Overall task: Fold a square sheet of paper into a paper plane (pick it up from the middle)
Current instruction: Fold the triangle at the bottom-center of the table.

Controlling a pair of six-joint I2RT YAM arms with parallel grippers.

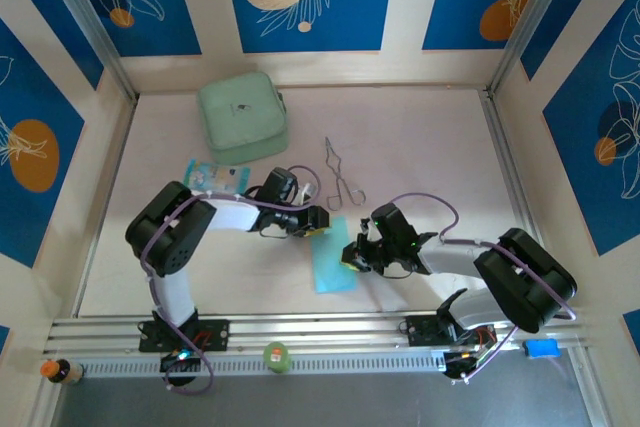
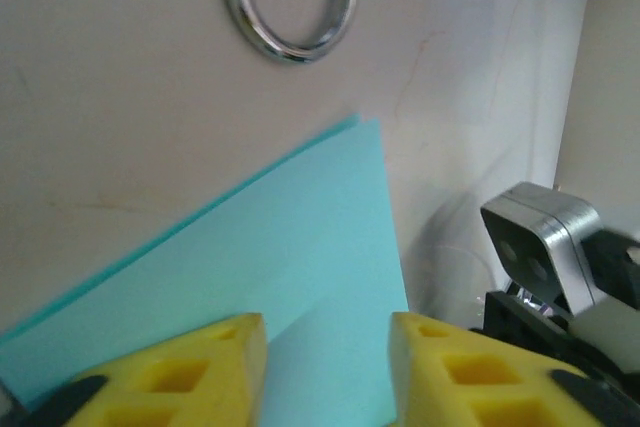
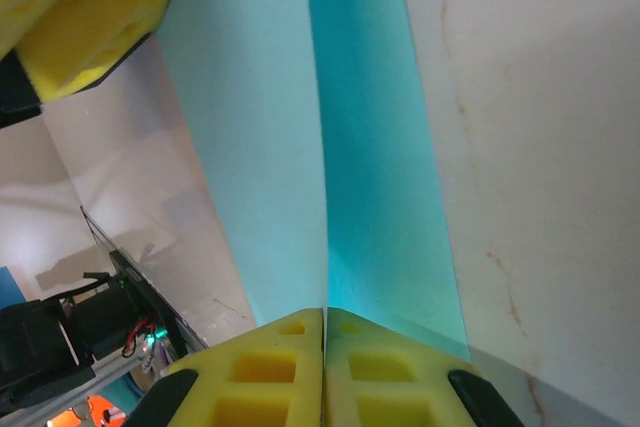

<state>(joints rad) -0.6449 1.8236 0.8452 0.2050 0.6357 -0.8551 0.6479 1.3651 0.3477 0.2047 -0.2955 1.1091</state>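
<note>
Early — the square sheet of paper [image 1: 333, 265] looks halved lengthwise; right gripper [image 3: 324, 319] jaws pinch its 3 o'clock edge, left gripper [image 2: 328, 337] jaws gape at 12 — nose, wings remain

We see a smooth, matt sheet of paper [image 2: 300, 237], glossy polished metal tongs [image 2: 290, 50], and a matt, faintly scuffed table [image 2: 120, 97].

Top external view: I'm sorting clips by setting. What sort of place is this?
Likely a lab test cell, not a home: a pale table walled by blue leaf-print panels, left arm and right arm bolted to a metal rail, and props like the mint-green case.
</note>
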